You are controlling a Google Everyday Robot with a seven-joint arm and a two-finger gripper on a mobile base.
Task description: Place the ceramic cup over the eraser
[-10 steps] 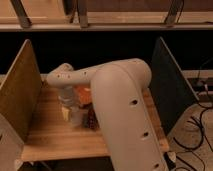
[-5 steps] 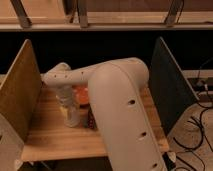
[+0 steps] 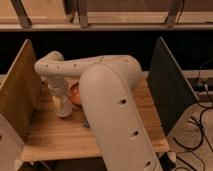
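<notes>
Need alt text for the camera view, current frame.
A large white robot arm reaches across a wooden table, its gripper low at the left beside an orange bowl. The gripper's tip is white; upright panels flank the table.

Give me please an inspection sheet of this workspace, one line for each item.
surface: wooden table.
job's things: cup not told apart from the tool; eraser maybe the dark bit at the edge of the arm.
clutter: orange bowl, partly behind the arm.
grippers: tool low over the table's left part, beside the bowl.
cables: dark cables on the floor, right.
surroundings: left panel and right panel beside the table.
</notes>
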